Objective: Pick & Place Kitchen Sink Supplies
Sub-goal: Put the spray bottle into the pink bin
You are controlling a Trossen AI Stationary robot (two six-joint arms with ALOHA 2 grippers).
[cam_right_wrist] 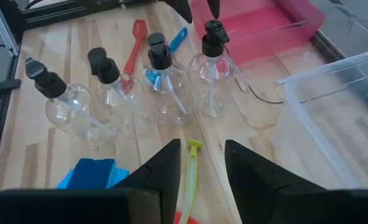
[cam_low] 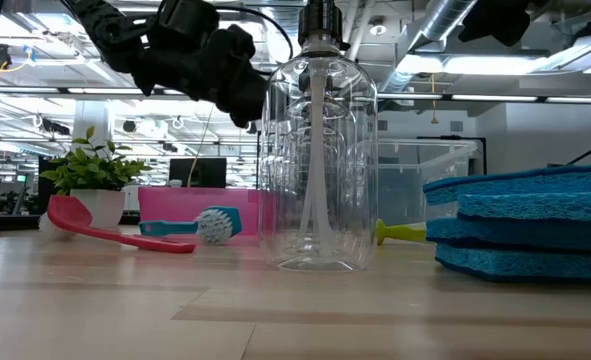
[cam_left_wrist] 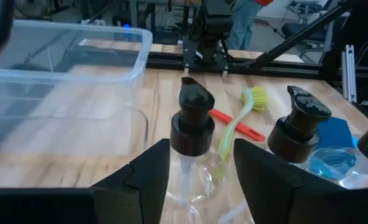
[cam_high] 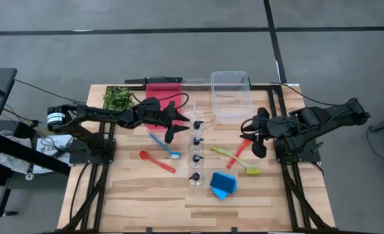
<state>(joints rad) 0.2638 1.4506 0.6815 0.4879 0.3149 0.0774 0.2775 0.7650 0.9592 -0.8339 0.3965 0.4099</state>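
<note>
Your left gripper (cam_high: 176,125) sits beside the far end of the bottle row, fingers spread, and the left wrist view shows the end bottle (cam_left_wrist: 190,155) standing between the two fingers (cam_left_wrist: 147,180) without a clear pinch on it. The four bottles (cam_high: 195,153) stand upright in a line down the middle of the table (cam_high: 140,195). Your right gripper (cam_high: 256,140) hovers over the yellow-green brush (cam_high: 236,161), fingers apart with nothing between them; the red brush (cam_high: 239,151) crosses that one. The blue brush (cam_high: 165,146) and red spoon (cam_high: 156,161) lie left of the row, near each other. The sponges (cam_high: 223,184) are stacked near the row's front end. The red bin (cam_high: 160,97) and clear bin (cam_high: 231,94) sit at the back, the plant (cam_high: 118,97) beside the red one.
</note>
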